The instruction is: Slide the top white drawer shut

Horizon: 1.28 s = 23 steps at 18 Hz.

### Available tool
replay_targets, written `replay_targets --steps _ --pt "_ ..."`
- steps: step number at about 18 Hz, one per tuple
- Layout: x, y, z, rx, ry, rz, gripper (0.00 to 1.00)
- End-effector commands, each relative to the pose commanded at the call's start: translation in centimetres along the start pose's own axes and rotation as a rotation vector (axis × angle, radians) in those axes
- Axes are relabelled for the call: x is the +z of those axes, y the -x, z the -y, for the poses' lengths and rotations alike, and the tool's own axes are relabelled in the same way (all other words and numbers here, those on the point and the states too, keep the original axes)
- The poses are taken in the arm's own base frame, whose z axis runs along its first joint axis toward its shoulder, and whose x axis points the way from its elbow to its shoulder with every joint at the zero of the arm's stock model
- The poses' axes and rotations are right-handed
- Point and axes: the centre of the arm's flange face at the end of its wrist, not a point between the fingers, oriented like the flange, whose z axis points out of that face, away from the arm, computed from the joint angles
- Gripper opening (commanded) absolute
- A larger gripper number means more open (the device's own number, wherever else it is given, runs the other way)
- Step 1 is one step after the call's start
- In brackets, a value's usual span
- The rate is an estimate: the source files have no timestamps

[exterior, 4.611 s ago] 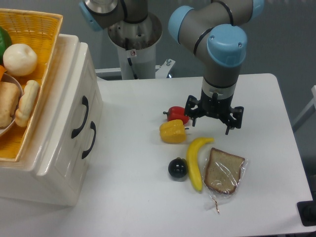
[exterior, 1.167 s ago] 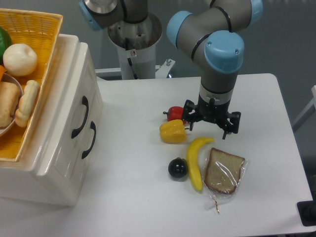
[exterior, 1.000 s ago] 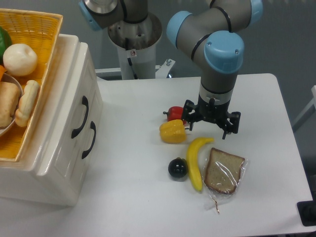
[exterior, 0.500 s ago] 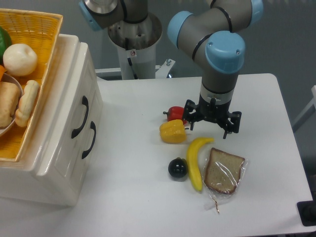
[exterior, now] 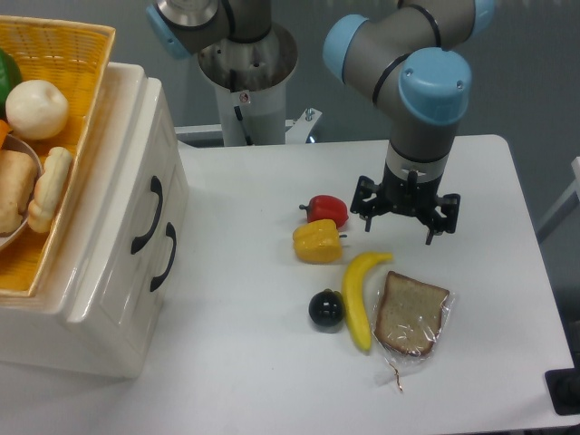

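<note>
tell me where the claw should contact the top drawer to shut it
Aim for the front panel of the top white drawer, at or beside its black curved handle, coming from the table side. That face is flat and points toward the claw, so a straight push should likely do.

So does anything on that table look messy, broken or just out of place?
Nothing stands out. The chest's top white drawer sits level with the lower drawer, neither jutting out. The red pepper, yellow pepper, banana, dark ball and wrapped bread lie intact. The gripper hangs above the table, fingers apart.
</note>
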Motion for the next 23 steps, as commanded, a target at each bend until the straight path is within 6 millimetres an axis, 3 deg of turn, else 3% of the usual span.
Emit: replay_targets --steps 11,23 --pt "-1.7 -1.5 0.4 -0.074 -0.01 0.024 1.0" --pt "-2.1 -6.9 3.7 0.02 -0.012 0.005 1.0"
